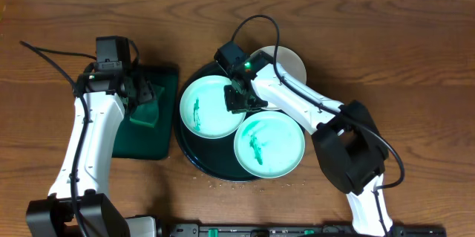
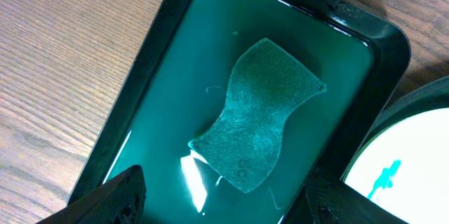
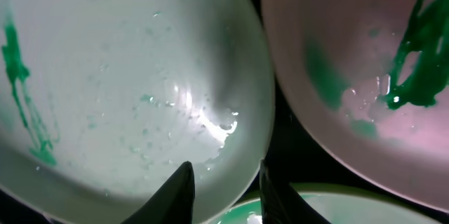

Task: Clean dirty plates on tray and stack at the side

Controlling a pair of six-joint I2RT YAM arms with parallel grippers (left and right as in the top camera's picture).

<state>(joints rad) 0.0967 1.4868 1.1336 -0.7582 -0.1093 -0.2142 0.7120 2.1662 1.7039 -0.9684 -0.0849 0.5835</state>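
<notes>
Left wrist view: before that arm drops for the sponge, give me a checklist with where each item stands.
1. Left gripper open: ok, jaws spread wide.
2. Green curvy sponge reachable: ok, it lies flat and alone in the rectangular dark green tray.
3. Sponge lined up: ok, its near end shows between the jaws in this view.
4. Right gripper out of the way: ok, it is over the round glossy black tray, closing at the rim of a pale mint-green plate.
5. Mint-green plate needs wiping: ok, a teal smear shows.
6. White plate dirty: cannot tell, mostly hidden in the overhead view.
</notes>
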